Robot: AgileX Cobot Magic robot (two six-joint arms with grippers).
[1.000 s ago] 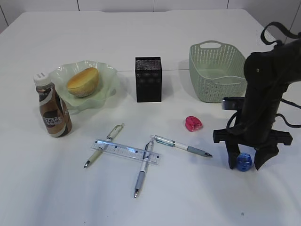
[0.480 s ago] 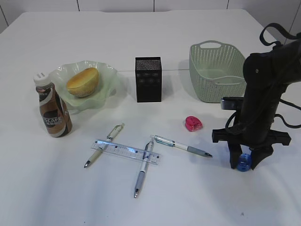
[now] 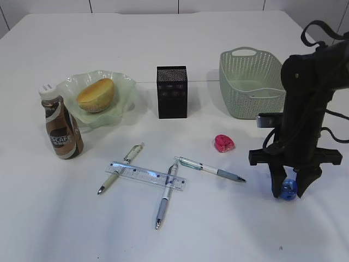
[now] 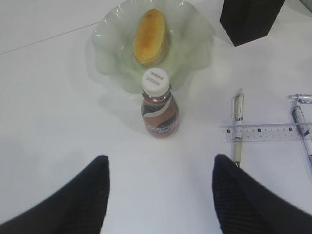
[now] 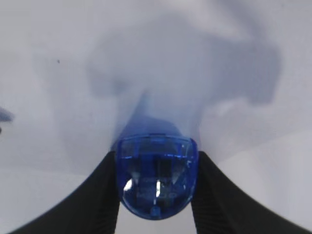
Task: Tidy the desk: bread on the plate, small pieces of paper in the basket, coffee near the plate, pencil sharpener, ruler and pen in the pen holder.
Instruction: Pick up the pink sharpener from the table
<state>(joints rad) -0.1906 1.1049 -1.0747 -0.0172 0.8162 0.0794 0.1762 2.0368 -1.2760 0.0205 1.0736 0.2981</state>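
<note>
- Right wrist view: we see the blue pencil sharpener, a translucent, rounded body with a dark insert visible inside, clamped between both black fingers of the right gripper.
- In the exterior view, we locate the same blue pencil sharpener at the tips of the right gripper, at the right of the white table, well in front of the green basket.
- We cannot tell whether the sharpener touches the table.
- A pink crumpled piece of paper lies apart, left of the arm.
- In the left wrist view, the left gripper has its fingers spread wide and holds nothing.
- Beyond it stands the coffee bottle, just beside the plate bearing the bread.
</note>
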